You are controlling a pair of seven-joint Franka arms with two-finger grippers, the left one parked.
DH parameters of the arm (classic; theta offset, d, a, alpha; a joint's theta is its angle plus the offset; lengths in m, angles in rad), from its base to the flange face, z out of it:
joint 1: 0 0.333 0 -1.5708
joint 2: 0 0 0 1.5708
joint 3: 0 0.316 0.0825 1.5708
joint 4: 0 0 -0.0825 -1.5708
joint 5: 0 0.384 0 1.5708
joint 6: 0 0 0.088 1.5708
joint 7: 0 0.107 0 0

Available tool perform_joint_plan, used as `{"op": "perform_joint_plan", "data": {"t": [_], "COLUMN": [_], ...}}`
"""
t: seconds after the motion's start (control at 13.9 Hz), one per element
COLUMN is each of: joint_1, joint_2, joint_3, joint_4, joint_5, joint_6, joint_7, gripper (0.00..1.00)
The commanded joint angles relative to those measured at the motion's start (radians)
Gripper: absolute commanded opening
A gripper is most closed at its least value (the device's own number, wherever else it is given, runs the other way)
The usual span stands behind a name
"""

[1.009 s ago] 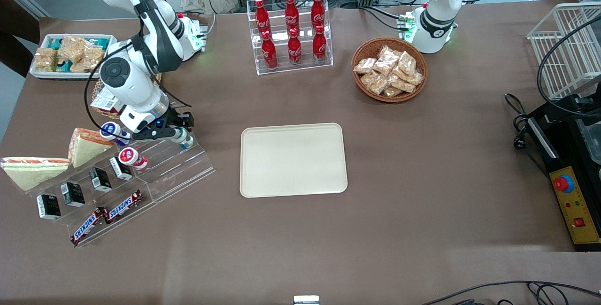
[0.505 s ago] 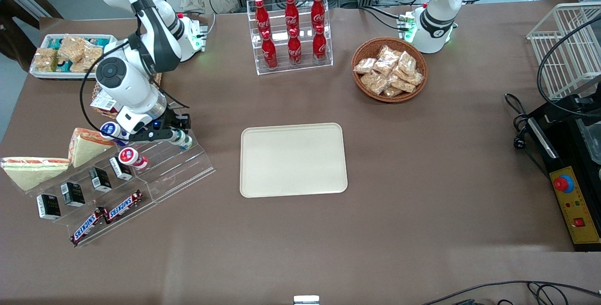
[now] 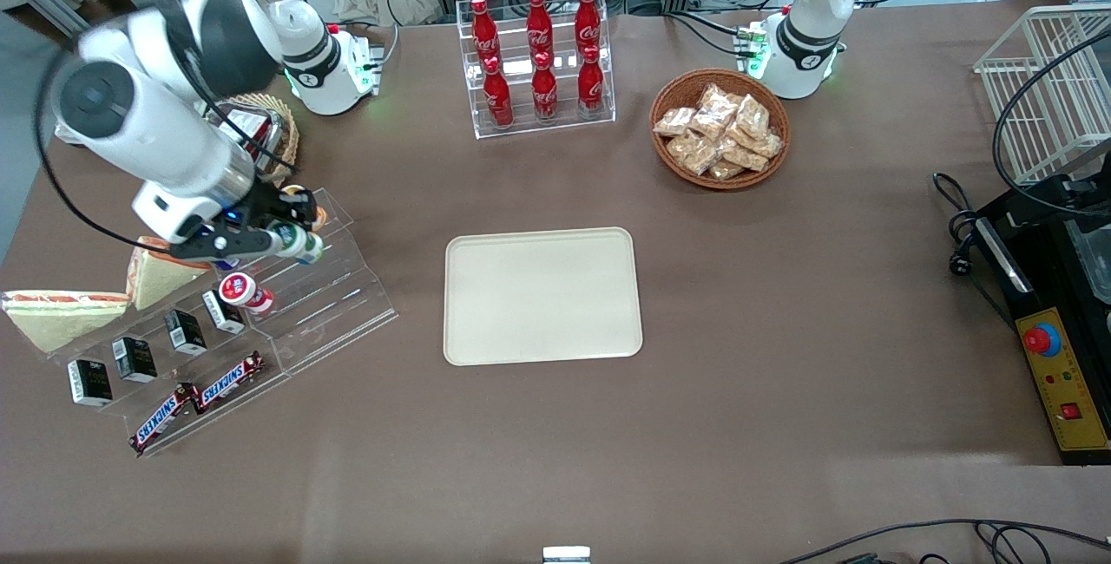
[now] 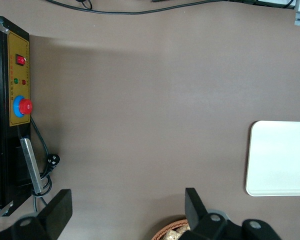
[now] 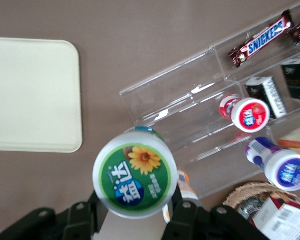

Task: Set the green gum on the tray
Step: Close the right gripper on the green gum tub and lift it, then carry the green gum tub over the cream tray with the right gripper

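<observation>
The green gum [image 5: 134, 172], a small white bottle with a green lid, is held in my gripper [image 5: 136, 209], whose fingers are shut on its sides. In the front view the gripper [image 3: 291, 241] hangs with the gum [image 3: 301, 245] above the upper step of the clear acrylic stand [image 3: 330, 312]. The cream tray [image 3: 542, 296] lies flat in the middle of the table, well apart from the gripper toward the parked arm's end, and nothing lies on it. Its rounded corner also shows in the right wrist view as the tray [image 5: 32, 95].
An orange-lidded bottle [image 5: 186, 185], a red-lidded bottle [image 3: 239, 289] and a blue-lidded bottle [image 5: 285, 170] rest on the stand, with Snickers bars [image 3: 230, 380] lower down. Sandwiches [image 3: 161, 269] lie beside it. A cola rack [image 3: 538, 61] and a snack basket [image 3: 720, 128] stand farther from the camera than the tray.
My gripper has risen off the stand's step with the green gum in it and shifted a little toward the working arm's end. The arm now looms larger in the front view.
</observation>
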Motion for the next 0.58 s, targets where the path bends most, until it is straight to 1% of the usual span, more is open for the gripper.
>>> {"op": "perform_joint_plan", "data": {"t": [0.0,0.22,0.43,0.5], "joint_1": [0.049,0.111,0.22,0.246], "joint_2": [0.05,0.057,0.131,0.154], "joint_3": [-0.003,-0.003,-0.006,-0.006], "joint_4": [0.162,0.199,0.244,0.247], "joint_5": [0.001,0.043,0.04,0.034], "joint_6": [-0.096,-0.096,-0.076,-0.04], "joint_7": [0.04,0.213,0.456,0.508], "gripper": [0.15,0.15,0.15,0.15]}}
